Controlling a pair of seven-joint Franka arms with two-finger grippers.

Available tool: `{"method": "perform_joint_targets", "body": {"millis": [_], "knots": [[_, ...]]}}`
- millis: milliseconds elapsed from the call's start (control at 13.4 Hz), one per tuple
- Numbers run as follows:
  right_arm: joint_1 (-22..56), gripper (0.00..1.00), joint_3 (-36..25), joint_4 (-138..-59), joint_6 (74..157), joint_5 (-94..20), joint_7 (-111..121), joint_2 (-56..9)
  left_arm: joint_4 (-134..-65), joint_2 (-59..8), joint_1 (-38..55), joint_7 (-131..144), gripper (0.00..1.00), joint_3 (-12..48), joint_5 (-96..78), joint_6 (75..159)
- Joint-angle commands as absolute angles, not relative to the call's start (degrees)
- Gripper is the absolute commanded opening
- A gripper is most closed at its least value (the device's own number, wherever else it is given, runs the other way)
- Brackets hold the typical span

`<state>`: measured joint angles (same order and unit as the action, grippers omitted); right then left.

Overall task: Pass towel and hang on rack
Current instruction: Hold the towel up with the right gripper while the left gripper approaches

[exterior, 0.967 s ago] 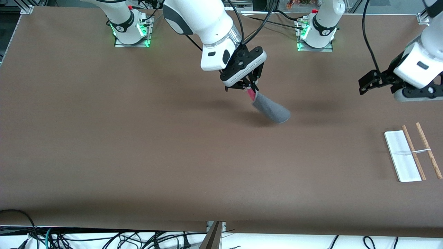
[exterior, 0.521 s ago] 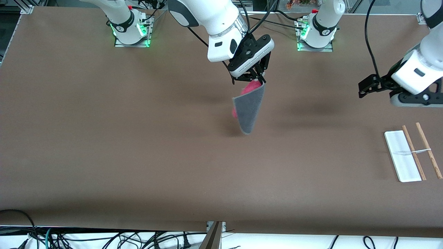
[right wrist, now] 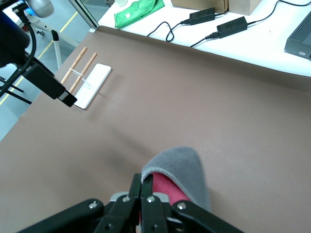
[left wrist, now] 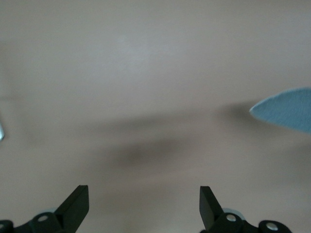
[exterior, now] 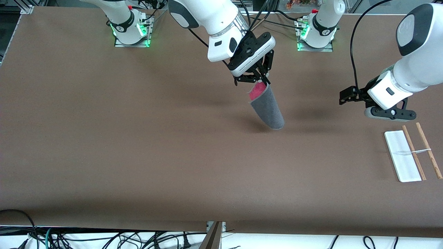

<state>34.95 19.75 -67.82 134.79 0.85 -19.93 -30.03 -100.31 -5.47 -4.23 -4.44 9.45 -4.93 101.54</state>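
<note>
The left hand (exterior: 346, 97) has swung in, spread wide, toward the towel (exterior: 267, 110) at its 3 o'clock, which the right hand (exterior: 258, 80) pinches aloft for handover.

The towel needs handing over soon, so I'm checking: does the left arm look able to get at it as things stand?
Probably yes. The towel hangs from the shut right pincer above bare table, and the left pincer is open in the air, with nothing between them.

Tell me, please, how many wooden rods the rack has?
2. Both wooden rods, one beside the other, belong to the rack at the left arm's end of the table, joined by a thin white crossbar. None seems hidden.
</note>
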Motion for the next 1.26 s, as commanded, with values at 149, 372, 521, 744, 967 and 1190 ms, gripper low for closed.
{"method": "perform_joint_targets", "body": {"millis": [149,372,521,744,967,1190], "knots": [[35.5,0.0,19.7,-66.8,135.1,0.9,-19.7,-30.5,-111.1,-4.1,-6.9,-24.5,1.0,10.4,-12.6,114.9],[35.5,0.0,19.7,-66.8,134.9,0.8,-19.7,-30.3,-117.4,-4.6,-7.2,-37.1,1.0,10.6,-19.8,124.0],[35.5,0.0,19.7,-66.8,135.1,0.8,-19.6,-30.3,-119.3,-6.1,-7.2,-47.2,1.0,11.3,-27.7,125.7],[35.4,0.0,19.7,-66.8,135.1,0.8,-19.6,-30.3,-121.5,-7.2,-7.1,-59.7,1.0,13.0,-35.7,127.9],[35.4,0.0,19.7,-66.8,135.1,0.9,-19.6,-30.3,-121.6,-9.9,-6.6,-75.6,1.0,14.4,-44.7,130.1],[35.4,0.0,19.7,-66.8,135.1,0.9,-19.6,-30.3,-121.5,-14.7,-4.4,-95.3,1.0,15.3,-55.5,133.0]]}}
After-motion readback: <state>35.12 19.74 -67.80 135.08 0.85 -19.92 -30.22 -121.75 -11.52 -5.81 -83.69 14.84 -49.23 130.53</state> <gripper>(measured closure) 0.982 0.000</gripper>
